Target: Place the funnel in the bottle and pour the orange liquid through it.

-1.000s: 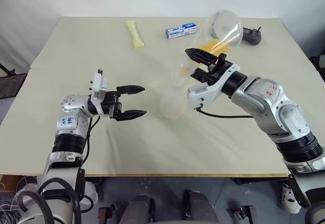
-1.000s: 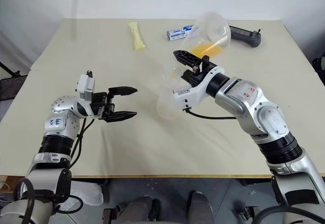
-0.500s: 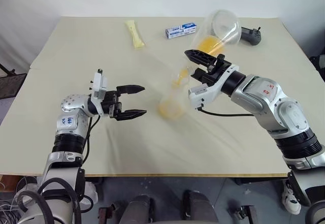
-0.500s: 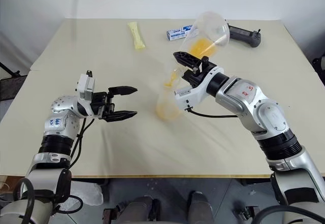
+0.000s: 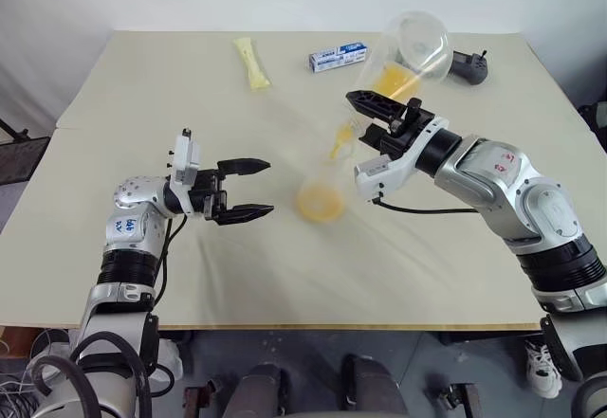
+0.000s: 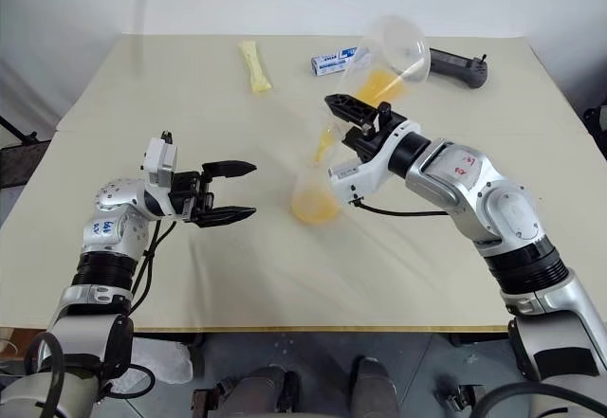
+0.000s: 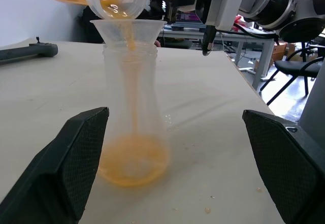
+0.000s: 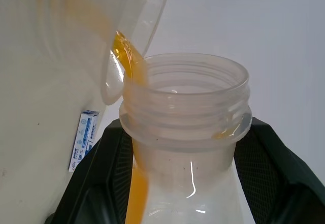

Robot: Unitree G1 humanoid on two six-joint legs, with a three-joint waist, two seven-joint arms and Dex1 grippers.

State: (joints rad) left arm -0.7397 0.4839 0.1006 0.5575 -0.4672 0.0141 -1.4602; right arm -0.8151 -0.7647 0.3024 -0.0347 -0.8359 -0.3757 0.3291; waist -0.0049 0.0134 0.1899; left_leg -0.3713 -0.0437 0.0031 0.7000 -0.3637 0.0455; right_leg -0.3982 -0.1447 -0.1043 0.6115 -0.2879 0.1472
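The clear bottle stands upright mid-table with the small clear funnel seated in its neck. My right gripper is shut on the neck of a clear flask-shaped container, tilted over the funnel. The orange liquid runs from that container's mouth in a thin stream through the funnel. It pools in the bottle's base. My left gripper hangs open just to the left of the bottle, level with it, with nothing between its fingers.
At the back of the table lie a pale yellow packet, a blue and white box and a black device. A few small droplets mark the tabletop near the bottle's base.
The orange pool in the bottle has grown from almost nothing. The held container has tipped a little further, and less liquid is left in it. My left arm has stayed still.
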